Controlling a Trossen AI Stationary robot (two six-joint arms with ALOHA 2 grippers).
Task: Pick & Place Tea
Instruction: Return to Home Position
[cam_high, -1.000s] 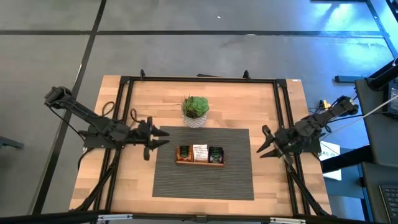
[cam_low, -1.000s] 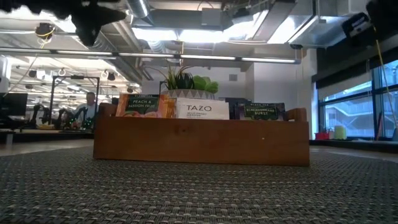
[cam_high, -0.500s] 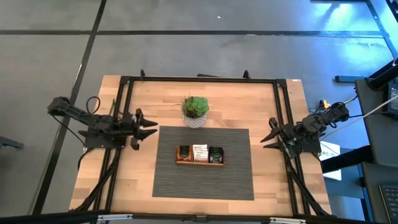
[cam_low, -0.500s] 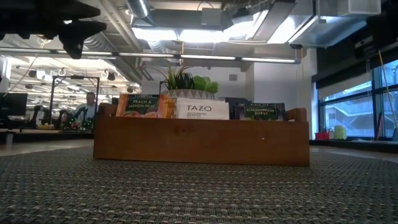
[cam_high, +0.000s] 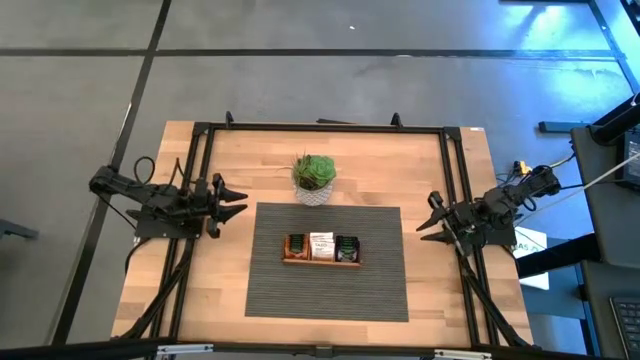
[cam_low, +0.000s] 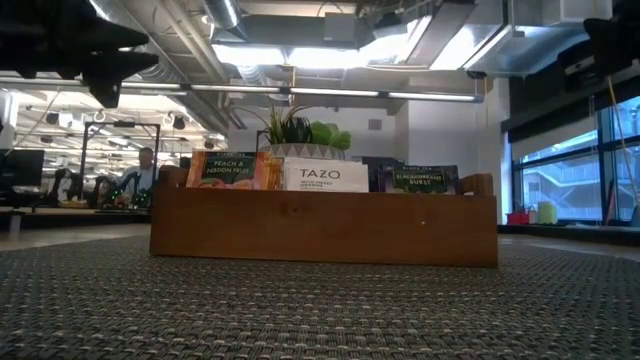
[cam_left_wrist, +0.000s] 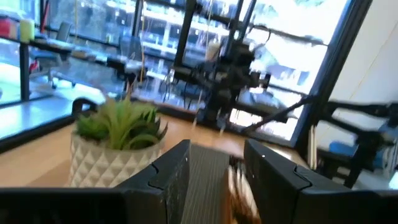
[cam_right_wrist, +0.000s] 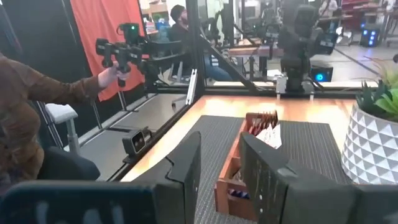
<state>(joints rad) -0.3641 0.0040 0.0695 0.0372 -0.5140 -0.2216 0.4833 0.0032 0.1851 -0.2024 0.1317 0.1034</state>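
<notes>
Tea: small flat square tea-bag sachets (cam_high: 321, 245), all standing on edge inside the long brown three-compartment wooden tray (cam_high: 320, 262)
Left compartment: orange-red sachets (cam_low: 228, 168) (the front one reads "Peach & Passion Fruit" in the low view)
Middle compartment: white sachets (cam_low: 326, 176), the front one marked TAZO
Right compartment: dark grey-black sachets (cam_low: 418, 180)
Tray: lies flat near the middle of the dark grey woven mat (cam_high: 330, 295), its long side running left to right
Mat: spread on the light wooden table (cam_high: 390, 165)
Plant: white faceted pot with a green leafy plant (cam_high: 314, 180), at the mat's far edge, behind the tray and apart from it
Left gripper (cam_high: 232, 197): over bare wood just beside the mat's far left corner, well apart from the tray; its fingers (cam_left_wrist: 171, 174) are spread with a clear gap, and nothing sits between them
Right gripper (cam_high: 427, 213): at the mat's right edge near the table's right rail, well apart from the tray; its fingers (cam_right_wrist: 186, 165) are likewise parted and hold nothing
Room: a person in a brown sleeve (cam_right_wrist: 37, 93) beyond the table in the right wrist view, one hand on a dark handle
</notes>
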